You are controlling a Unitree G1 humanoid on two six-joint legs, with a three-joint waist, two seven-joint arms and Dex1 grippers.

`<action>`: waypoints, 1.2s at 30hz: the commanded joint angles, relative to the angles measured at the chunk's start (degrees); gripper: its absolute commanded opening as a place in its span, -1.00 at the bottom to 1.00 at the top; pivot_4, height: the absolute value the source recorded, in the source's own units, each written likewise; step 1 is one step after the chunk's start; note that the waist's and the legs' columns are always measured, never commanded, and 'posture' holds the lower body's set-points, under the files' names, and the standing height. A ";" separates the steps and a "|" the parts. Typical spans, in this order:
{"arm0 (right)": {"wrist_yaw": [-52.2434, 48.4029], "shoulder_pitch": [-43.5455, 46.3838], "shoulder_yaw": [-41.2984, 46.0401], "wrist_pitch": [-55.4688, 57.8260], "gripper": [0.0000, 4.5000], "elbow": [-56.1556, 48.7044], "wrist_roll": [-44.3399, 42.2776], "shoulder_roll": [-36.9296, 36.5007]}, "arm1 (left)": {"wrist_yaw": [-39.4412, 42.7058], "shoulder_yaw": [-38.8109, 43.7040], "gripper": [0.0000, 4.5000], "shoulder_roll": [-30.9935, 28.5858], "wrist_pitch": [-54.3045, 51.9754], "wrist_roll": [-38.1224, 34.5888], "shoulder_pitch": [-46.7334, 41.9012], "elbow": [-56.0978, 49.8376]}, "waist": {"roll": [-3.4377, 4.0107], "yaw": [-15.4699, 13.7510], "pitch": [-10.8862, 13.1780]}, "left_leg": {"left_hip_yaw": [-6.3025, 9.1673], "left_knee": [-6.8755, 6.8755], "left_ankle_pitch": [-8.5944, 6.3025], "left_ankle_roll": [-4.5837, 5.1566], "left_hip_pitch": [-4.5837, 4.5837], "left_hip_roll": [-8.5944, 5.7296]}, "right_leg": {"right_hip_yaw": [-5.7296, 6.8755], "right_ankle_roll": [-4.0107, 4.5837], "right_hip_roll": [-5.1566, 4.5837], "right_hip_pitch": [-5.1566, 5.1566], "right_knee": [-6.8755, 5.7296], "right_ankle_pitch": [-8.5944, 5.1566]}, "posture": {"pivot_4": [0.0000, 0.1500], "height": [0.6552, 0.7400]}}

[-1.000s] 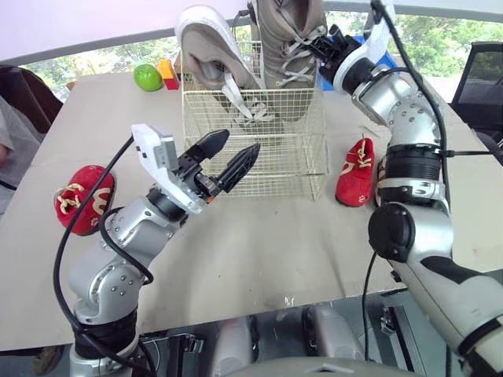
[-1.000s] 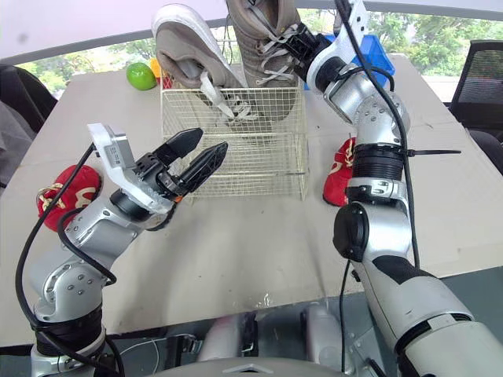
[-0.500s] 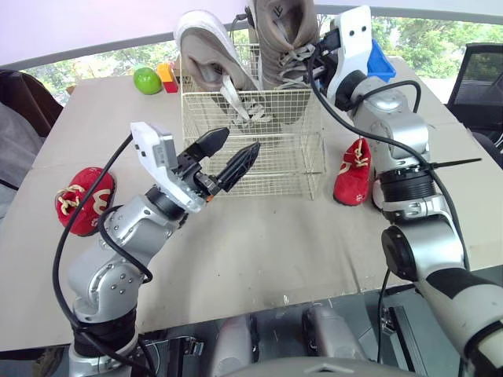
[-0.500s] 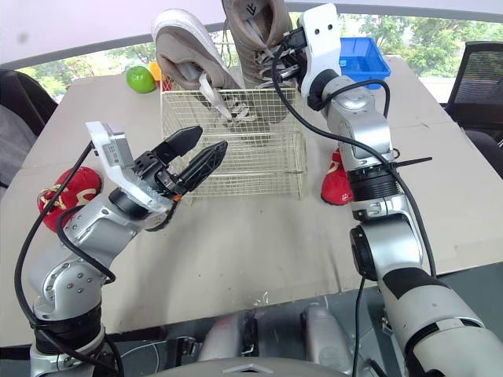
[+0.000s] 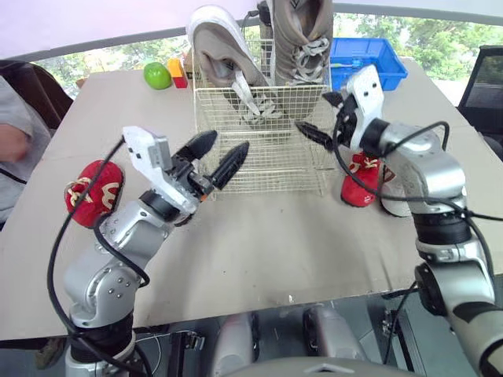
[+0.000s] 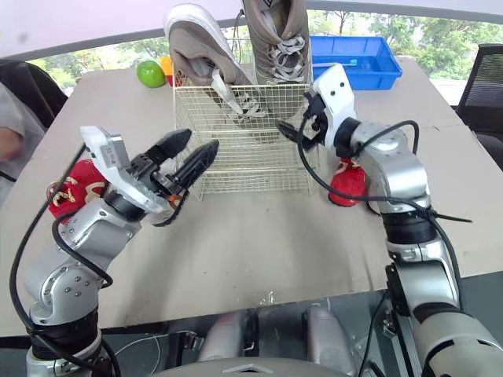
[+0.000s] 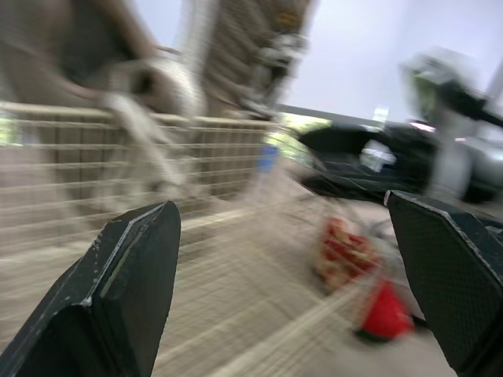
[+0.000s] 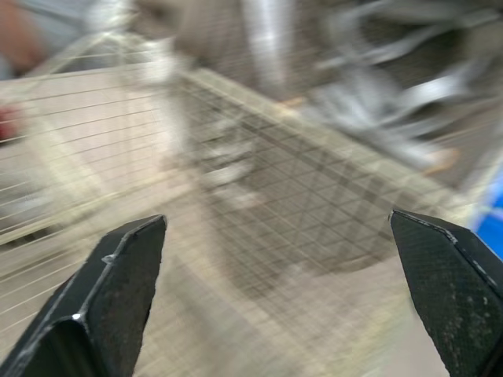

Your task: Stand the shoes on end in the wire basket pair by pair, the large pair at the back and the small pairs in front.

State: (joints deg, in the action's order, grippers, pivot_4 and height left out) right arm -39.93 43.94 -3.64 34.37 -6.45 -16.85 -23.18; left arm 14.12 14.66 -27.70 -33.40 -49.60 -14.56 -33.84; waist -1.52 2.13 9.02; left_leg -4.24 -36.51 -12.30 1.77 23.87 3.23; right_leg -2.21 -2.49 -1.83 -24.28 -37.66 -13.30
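Tabletop [image 5: 275, 251], pale tan, runs out from under my arms. Closest over it is my left pincer [image 5: 227, 141], held above the surface just short of the wire basket's front wall. Its two black fingers are spread apart and grip nothing. They point toward the mesh, and I cannot tell whether the tips touch it.

Off to my left, well apart from the basket and near the table edge, one small red shoe [image 5: 94, 191] lies on the table with its yellow laces showing. Another small red shoe [image 5: 360, 179] lies on the right, just beside the basket's right wall and partly behind my right forearm.

My right pincer [image 5: 313, 111] hangs at the basket's front right corner, about level with the rim. Its fingers are wide apart and empty, with blurred mesh between them in the right wrist view.

The wire basket [image 5: 267, 157] stands mid-table. At its back the large pair stands on end. One grey-brown sneaker [image 5: 220, 47] leans on the left and the other is upright on the right, both rising above the rim. The front of the basket holds no shoe.

Beyond, a green apple [image 5: 157, 75] sits by a small yellow and red block [image 5: 179, 72], and a blue bin [image 5: 369, 61] sits at the far right.
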 commanded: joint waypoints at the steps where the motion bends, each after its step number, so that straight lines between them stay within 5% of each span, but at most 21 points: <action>1: -5.44 -1.47 1.27 -3.95 0.96 -10.61 -3.96 -2.76 | -5.73 2.60 1.00 -0.39 0.07 2.92 -6.80 3.53 | -0.06 -0.27 0.08 | 0.03 0.00 0.00 0.00 0.02 0.00 | 0.05 -0.01 0.01 0.00 0.00 0.00 | 1.00 1.00; 5: -5.68 -5.99 4.04 -4.87 0.96 -18.47 -8.01 -3.54 | -8.61 -0.28 1.00 -2.76 -0.66 10.70 -19.01 13.04 | -0.49 -0.77 0.33 | 0.02 -0.01 0.00 0.00 0.07 -0.02 | 0.13 -0.04 0.01 0.01 0.06 0.01 | 1.00 1.00; 16: 3.03 -12.18 5.07 -3.73 0.96 -24.48 -5.54 -4.88 | 4.53 -12.35 1.00 -2.43 12.04 29.14 -34.14 37.33 | -0.54 -1.54 0.39 | -0.03 -0.12 0.03 -0.06 0.75 -0.04 | 0.47 -0.03 -0.09 -0.38 0.23 0.02 | 1.00 1.00; 19: 5.44 -14.67 6.71 -2.69 0.99 -26.81 -6.48 -4.79 | 6.57 -13.22 0.66 -1.95 16.25 32.23 -36.22 39.87 | -0.57 -1.51 0.41 | -0.01 -0.28 0.05 -0.09 1.03 -0.03 | 0.51 -0.05 -0.11 -0.58 0.15 0.03 | 1.00 1.00; 27: 7.83 -17.60 5.64 -2.93 0.99 -29.30 -6.73 -4.60 | 9.93 -12.38 -0.92 -2.57 23.95 37.53 -40.19 42.83 | -0.61 -1.68 0.47 | 0.15 -0.37 0.04 -0.07 1.16 -0.03 | 0.68 -0.07 -0.11 -0.58 0.14 0.02 | 1.00 1.00; 36: 8.53 -16.95 3.56 -1.66 0.99 -29.46 -6.90 -4.23 | 12.08 -11.70 -0.99 -2.77 30.84 40.98 -43.17 43.72 | -0.64 -1.68 0.56 | 0.36 -0.82 0.16 -0.26 1.98 -0.03 | 0.90 -0.09 -0.12 -1.14 -0.04 0.04 | 1.00 1.00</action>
State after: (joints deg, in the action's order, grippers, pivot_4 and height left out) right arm -32.03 25.71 -0.12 32.52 -33.84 -23.25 -27.63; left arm 25.59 1.37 -29.52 -6.73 -8.61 -54.81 12.60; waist -2.16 0.45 9.58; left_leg -3.88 -37.34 -12.12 1.46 25.84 3.19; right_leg -1.30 -2.59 -1.96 -25.42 -37.73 -13.26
